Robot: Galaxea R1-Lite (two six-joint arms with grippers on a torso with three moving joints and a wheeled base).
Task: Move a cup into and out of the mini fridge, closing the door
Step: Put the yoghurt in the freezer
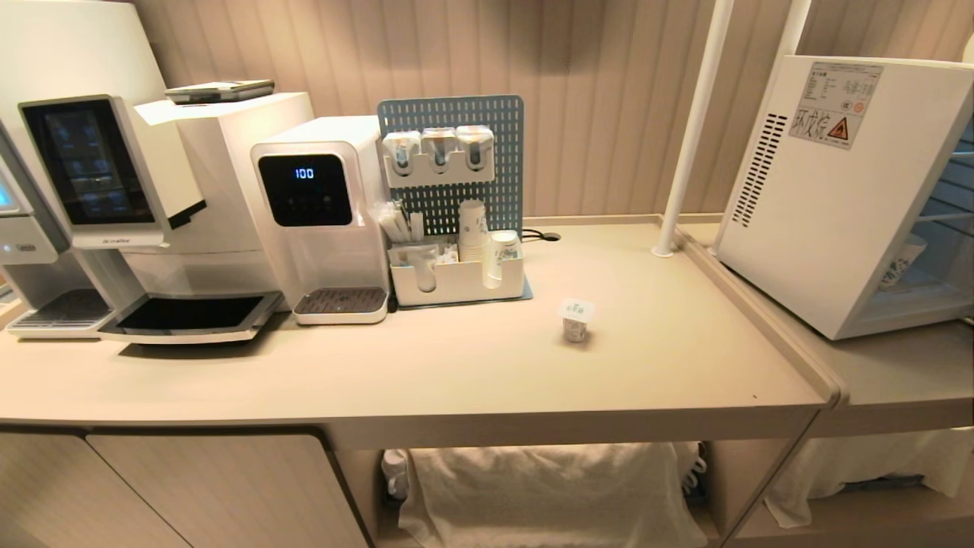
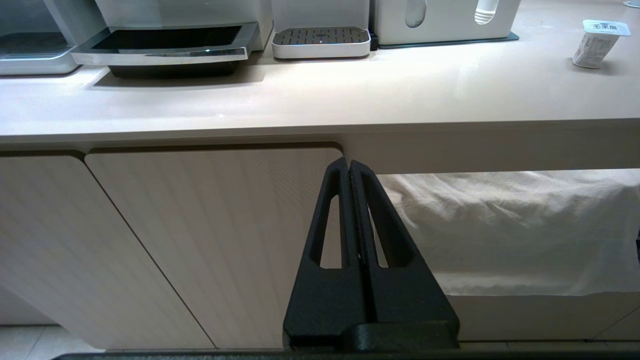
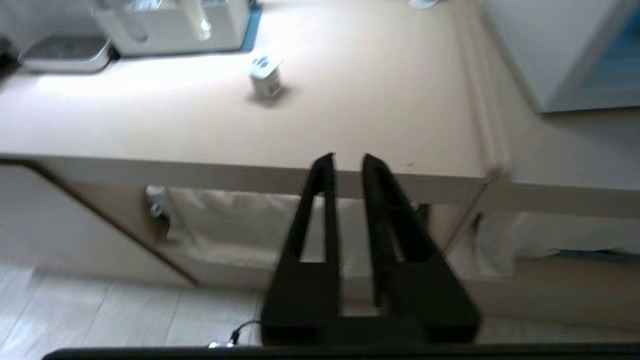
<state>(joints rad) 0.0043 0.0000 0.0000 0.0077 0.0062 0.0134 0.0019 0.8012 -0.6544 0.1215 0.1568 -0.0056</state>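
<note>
The right gripper hangs in front of the tabletop edge, below its surface, with a narrow gap between its two black fingers and nothing between them. The left gripper sits lower in front of a pale cabinet door, its two fingers pressed together and empty. Neither arm shows in the head view.

One cup stands upright alone on the open tabletop, a small white pot with a printed lid, well apart from both grippers. It is out of the mini fridge, which sits to the right on a lower counter section, turned so its vented side wall and warning sticker face the camera. Its interior shows at the far right edge with wire shelves, and one printed paper cup stands inside. The door cannot be made out in any view.

Behind the cup, a white organiser tray holds one stack of paper cups and one shorter lidded cup, in front of a blue pegboard carrying three dispensers. Left of it stand one water dispenser showing "100" and two other drink machines. A white cloth lies on the shelf under the tabletop.
</note>
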